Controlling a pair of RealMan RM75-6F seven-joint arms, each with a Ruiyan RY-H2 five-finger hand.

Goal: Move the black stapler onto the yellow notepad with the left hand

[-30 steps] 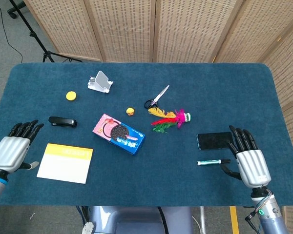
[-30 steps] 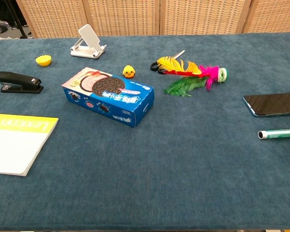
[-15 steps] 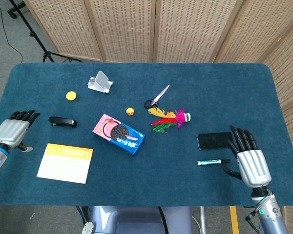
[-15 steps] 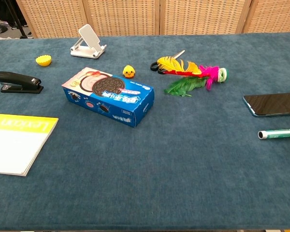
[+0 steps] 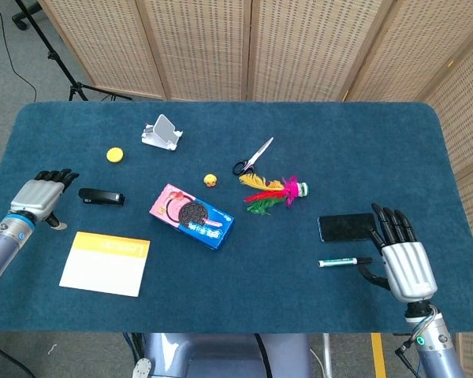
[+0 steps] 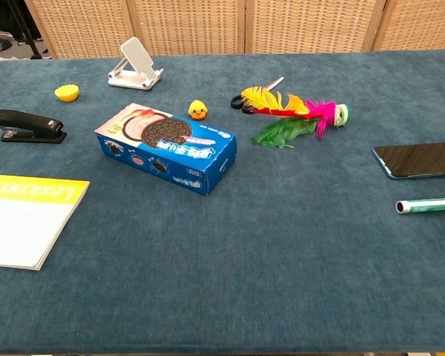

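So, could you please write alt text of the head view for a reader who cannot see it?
The left hand hovers beside the black stapler, not touching it, above the yellow notepad on a blue table. The right hand hovers open near a phone and a marker.

The place looked like a lab or studio set up for recording. A blue-carpeted table (image 5: 363, 142) stood before woven folding screens (image 5: 244, 47), with a tripod leg (image 5: 51, 55) beside them.

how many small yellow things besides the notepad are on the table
2: a yellow cap-like piece near the white stand, and a tiny yellow duck just above the cookie box. None seem hidden.
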